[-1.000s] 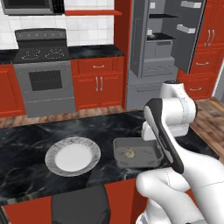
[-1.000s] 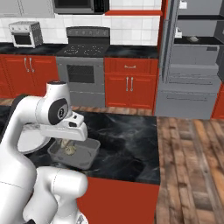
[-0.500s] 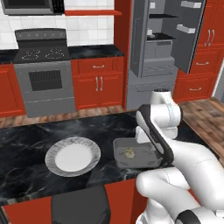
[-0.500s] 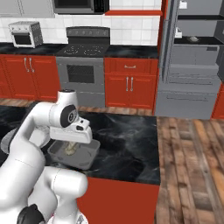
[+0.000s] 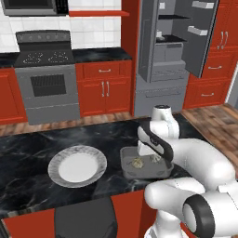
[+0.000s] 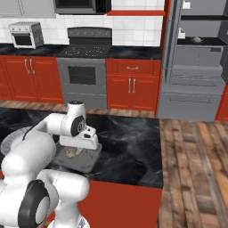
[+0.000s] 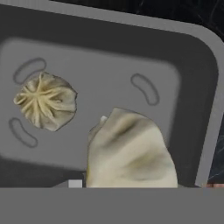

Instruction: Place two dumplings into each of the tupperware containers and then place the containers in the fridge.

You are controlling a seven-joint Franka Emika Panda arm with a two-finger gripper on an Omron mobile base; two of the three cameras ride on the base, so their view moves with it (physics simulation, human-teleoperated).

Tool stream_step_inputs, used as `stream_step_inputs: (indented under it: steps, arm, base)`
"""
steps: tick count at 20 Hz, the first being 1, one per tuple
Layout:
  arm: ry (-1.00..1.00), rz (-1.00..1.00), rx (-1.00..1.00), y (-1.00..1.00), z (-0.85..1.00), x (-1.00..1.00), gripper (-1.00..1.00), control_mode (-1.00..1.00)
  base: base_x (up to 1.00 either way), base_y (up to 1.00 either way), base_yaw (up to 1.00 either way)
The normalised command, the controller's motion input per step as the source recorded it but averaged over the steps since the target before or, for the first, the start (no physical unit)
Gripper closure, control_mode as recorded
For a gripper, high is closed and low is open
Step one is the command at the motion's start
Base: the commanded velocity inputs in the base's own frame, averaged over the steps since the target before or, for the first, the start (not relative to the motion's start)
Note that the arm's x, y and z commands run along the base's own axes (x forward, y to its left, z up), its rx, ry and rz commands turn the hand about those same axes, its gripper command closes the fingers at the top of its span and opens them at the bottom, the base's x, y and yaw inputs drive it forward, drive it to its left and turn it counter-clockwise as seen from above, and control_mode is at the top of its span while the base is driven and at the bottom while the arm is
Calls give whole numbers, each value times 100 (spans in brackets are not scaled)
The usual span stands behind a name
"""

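Note:
A grey tupperware container [image 5: 126,163] [image 6: 90,163] [image 7: 192,61] sits on the black island counter. One dumpling [image 7: 45,106] [image 5: 137,162] lies in its left part. A second dumpling [image 7: 130,151] hangs close under the hand, low over the tray floor, and my gripper [image 5: 155,158] [image 6: 79,150] is shut on it. Its fingertips are hidden behind the dumpling. The fridge [image 5: 173,56] [image 6: 196,62] stands open across the floor, shelves showing.
A round pale plate [image 5: 77,166] [image 6: 8,143] lies left of the tray. Oven and stove [image 5: 46,81] [image 6: 84,67] stand against the back wall among red cabinets. A small grey thing [image 6: 196,39] rests on a fridge shelf. Wooden floor separates the island from the fridge.
The arm has folded down and the hand has dropped from above the tray down to the second dumpling. Tray and plate have not moved.

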Motion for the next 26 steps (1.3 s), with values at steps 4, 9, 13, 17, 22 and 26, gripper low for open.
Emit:
stream_step_inputs:
  steps: [4, 9, 13, 17, 22, 26]
  arm:
    - [2, 0, 0, 0, -39, 8, 100, -100]
    - [2, 0, 0, 0, -31, 0, 100, -100]
    - [3, 0, 0, 0, -25, 1, 100, -100]
    - [2, 0, 0, 3, -16, 18, -100, -100]
    - [2, 0, 0, 1, 0, 14, -100, -100]
    - [0, 0, 0, 0, 0, 0, -100, -100]
  base:
    - [0, 0, 0]
    - [0, 0, 0]
    - [0, 0, 0]
    - [0, 0, 0]
    - [0, 0, 0]
    - [0, 0, 0]
